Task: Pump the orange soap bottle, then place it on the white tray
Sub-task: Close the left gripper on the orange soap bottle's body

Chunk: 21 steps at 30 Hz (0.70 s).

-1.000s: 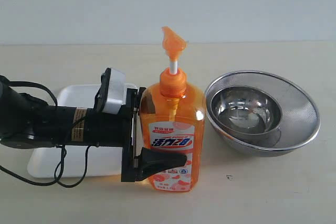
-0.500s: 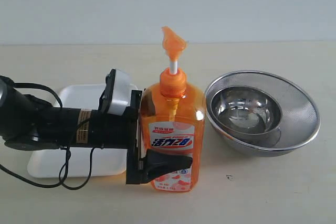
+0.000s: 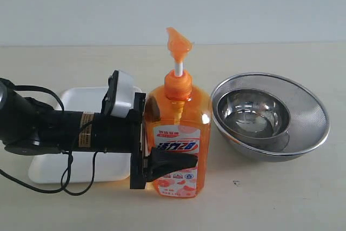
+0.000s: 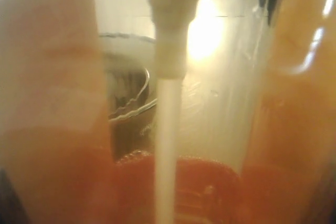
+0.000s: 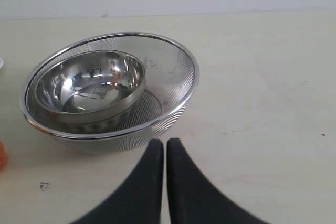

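Black left pincer [image 3: 185,140] is now closing around the orange soap bottle [image 3: 178,113], to hold it steady for pumping.

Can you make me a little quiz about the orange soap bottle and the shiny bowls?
1. True or false: the tall translucent orange soap bottle stands on the flat white rectangular tray.
2. What sits inside the big round steel mesh bowl? A) a smaller shiny steel bowl B) a spoon C) a sponge
3. Which black claw reaches around the bottle?
Key: 1 false, it stands on the table beside the tray. 2 A. 3 the left claw.
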Motion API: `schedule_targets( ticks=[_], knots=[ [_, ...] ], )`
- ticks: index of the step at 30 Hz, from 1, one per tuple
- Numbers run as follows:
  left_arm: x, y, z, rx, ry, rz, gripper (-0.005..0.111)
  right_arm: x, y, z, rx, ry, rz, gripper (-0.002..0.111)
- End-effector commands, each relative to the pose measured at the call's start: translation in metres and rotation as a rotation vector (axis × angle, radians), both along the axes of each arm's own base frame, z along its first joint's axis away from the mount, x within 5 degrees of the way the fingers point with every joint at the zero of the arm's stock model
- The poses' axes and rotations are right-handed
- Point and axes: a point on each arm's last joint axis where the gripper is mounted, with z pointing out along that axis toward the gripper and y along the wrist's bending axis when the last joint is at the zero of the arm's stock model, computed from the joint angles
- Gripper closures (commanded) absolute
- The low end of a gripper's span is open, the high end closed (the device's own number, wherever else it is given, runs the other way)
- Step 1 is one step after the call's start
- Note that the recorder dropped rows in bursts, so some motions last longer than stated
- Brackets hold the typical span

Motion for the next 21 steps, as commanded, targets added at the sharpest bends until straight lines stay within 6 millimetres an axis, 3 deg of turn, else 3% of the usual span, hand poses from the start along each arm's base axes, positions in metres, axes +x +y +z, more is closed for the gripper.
schedule_targets(
  ticks=[1,9,21],
  knots=[
    [-0.0010,-0.0023,0.0012,-0.010,0.008,-0.012,0.055,0.0001,-0.0004,0.0017,-0.001,-0.019,-0.007,0.108],
    [-0.0010,-0.0023,0.0012,-0.010,0.008,-0.012,0.102,0.0001,-0.0004,0.0017,-0.001,-0.019,-0.007,0.108],
    [-0.0008,-0.0023,0.0012,-0.011,0.008,-0.010,0.102,0.0001,-0.0004,0.0017,-0.001,-0.019,-0.007,0.108]
  ],
)
